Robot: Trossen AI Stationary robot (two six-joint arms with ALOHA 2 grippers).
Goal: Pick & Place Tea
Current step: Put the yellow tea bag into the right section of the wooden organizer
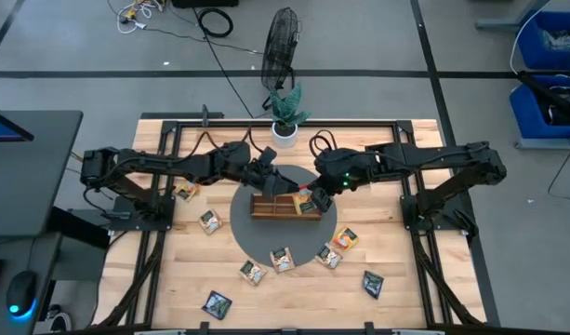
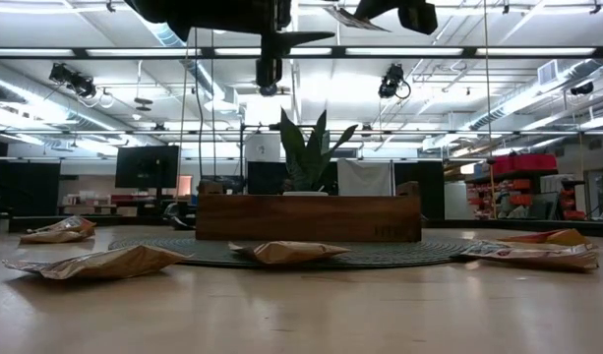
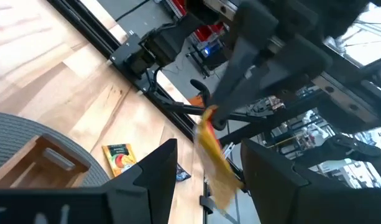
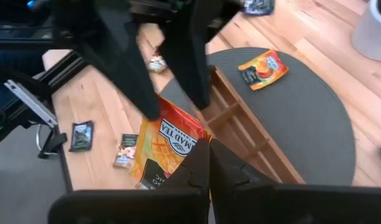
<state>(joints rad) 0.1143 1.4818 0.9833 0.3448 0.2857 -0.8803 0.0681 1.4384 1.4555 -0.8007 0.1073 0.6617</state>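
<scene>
High view: right gripper (image 1: 314,197) is hovering over the wooden tray (image 1: 277,207) at its right end, clenching an orange tea sachet (image 1: 304,197). Left gripper (image 1: 268,173) is waiting released near the tray's back edge.
Right wrist view: sachet (image 4: 166,149) is hanging pinched above the tray (image 4: 238,124).

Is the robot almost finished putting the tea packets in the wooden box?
Not nearly. The wooden tray shows no packets inside from above. In hand: the right claw is shut on an orange tea packet above the tray, with the left claw open beside it. Left: about nine packets lie around the table, like the dark one near the front edge and another orange one.
</scene>
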